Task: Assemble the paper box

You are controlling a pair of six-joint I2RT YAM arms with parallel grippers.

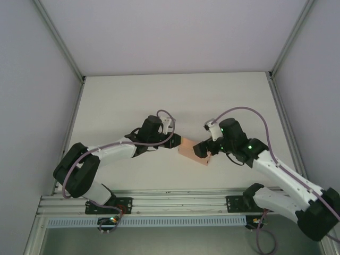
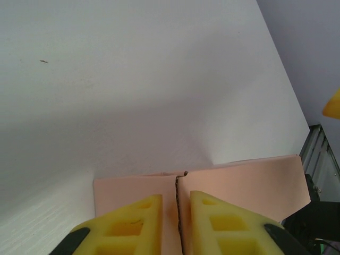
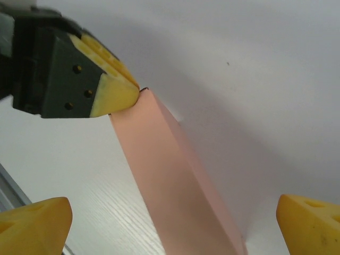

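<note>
The salmon-pink paper box [image 1: 194, 151] lies on the white table between my two arms, folded into a long narrow shape. In the left wrist view its end [image 2: 244, 180] shows two flaps meeting at a dark seam. My left gripper [image 1: 178, 142] [image 2: 176, 204] has its yellow fingers almost together astride that seam, tips against the card. The right wrist view shows those left fingertips [image 3: 119, 93] touching the box's far corner. There the box [image 3: 170, 175] runs down between the yellow fingertips [image 3: 37, 220] of my right gripper [image 1: 204, 150] [image 3: 172, 218], which stands wide open and does not touch it.
White table [image 1: 133, 101] enclosed by pale walls with aluminium posts at the corners [image 1: 83, 78]. An aluminium rail [image 1: 175, 202] with both arm bases runs along the near edge. Free table surface extends behind the box.
</note>
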